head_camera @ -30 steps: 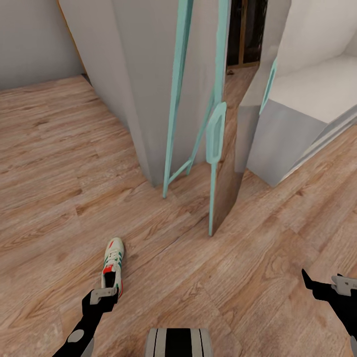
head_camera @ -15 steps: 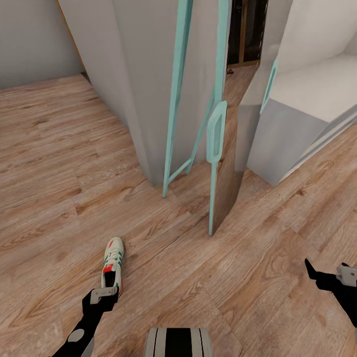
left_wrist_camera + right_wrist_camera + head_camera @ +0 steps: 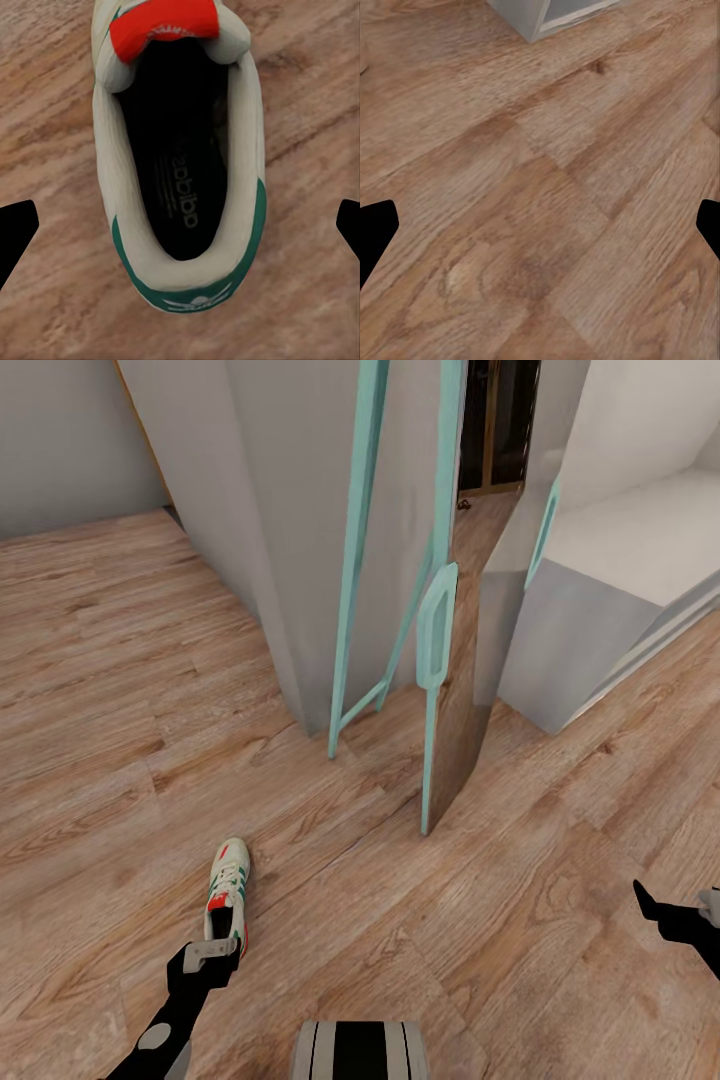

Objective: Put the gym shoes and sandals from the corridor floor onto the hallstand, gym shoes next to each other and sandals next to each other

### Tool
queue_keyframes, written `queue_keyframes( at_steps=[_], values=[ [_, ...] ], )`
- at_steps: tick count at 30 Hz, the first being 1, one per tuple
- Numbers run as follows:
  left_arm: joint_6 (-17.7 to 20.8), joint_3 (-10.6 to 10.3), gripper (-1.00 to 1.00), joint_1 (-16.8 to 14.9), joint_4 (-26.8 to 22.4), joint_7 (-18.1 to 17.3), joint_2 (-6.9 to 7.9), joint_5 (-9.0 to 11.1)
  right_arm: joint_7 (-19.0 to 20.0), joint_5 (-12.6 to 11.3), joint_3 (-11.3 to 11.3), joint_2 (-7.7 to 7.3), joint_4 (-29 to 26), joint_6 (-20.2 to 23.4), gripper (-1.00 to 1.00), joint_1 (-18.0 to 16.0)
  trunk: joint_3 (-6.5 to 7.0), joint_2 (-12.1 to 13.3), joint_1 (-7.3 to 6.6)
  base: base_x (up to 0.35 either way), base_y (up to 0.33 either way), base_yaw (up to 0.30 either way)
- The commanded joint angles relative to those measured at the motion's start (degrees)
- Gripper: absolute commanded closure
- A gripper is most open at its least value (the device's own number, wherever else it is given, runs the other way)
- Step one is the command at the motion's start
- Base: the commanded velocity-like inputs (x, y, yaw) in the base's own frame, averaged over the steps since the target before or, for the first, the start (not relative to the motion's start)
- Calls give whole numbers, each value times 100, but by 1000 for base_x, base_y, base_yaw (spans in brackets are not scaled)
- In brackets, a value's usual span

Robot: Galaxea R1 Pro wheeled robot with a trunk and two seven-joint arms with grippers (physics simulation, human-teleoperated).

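Right gripper (image 3: 672,916) slides outward, jaws apart, while left gripper (image 3: 180,225) hangs wide open over the shoe (image 3: 180,172), grasp coming.

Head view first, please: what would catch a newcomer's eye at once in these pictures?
Probably the tall teal-framed mirror leaning at the middle of the head view, with the pale grey-white hallstand to its right. Next, the single cream lace-up gym shoe with green stripes and a red-orange tongue lying on the light brown wood-plank floor, with the left gripper open just above its heel.
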Motion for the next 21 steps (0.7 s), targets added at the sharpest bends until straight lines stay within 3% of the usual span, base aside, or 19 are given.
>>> queue_keyframes(
  at_steps=[1,8,21],
  values=[
    [-18,-11,-100,-2,4,10,0,25,34,-27,-11,-5,-6,35,-100,-3,-3,-1,-1,0,0,0],
    [-18,-14,-100,-5,5,10,-4,25,36,-148,-8,-21,-4,43,-100,-2,-3,-1,-1,0,0,0],
    [-18,-14,-100,-10,6,10,-13,25,37,-173,-42,-22,-4,35,-100,-2,-265,-15,25,0,0,0]
  ],
)
